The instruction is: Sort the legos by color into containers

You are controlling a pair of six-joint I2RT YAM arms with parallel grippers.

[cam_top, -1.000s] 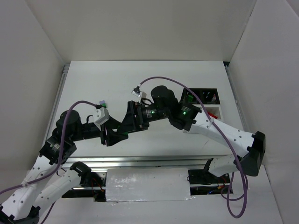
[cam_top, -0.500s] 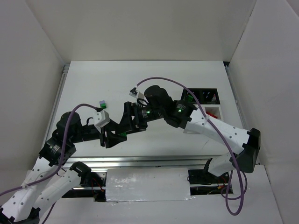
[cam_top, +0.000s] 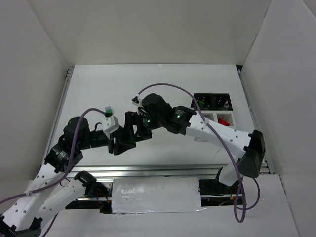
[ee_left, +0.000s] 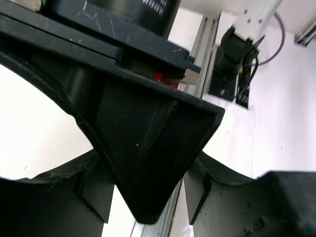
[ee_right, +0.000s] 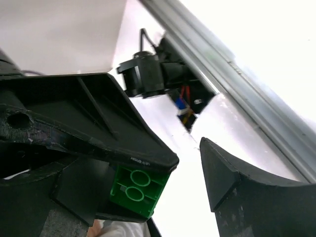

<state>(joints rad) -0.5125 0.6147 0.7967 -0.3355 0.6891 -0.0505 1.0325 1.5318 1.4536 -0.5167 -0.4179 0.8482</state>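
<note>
1. The right pincer (ee_right: 168, 190) stood with its jaws apart. A green lego (ee_right: 137, 190), studs showing, was held between the other arm's two black fingers.
2. The left pincer (ee_left: 148, 163) was also spread, with the right arm's finger thrust between its jaws. No brick showed in that view.
3. This looked like a hand-over. To do it well, one pincer needed to close squarely on the brick's flat sides before the other eased off, with no twisting, or the brick could pop free.
4. A lavender-on-green lego (cam_top: 107, 109) lay on the counter (cam_top: 163, 84) near the left arm, apart from both pincers.
5. The black container (cam_top: 212, 101) and the white container (cam_top: 211, 118), which held a red lego (cam_top: 223, 120), sat close together to the right. The green brick likely belonged in a cell without red.
</note>
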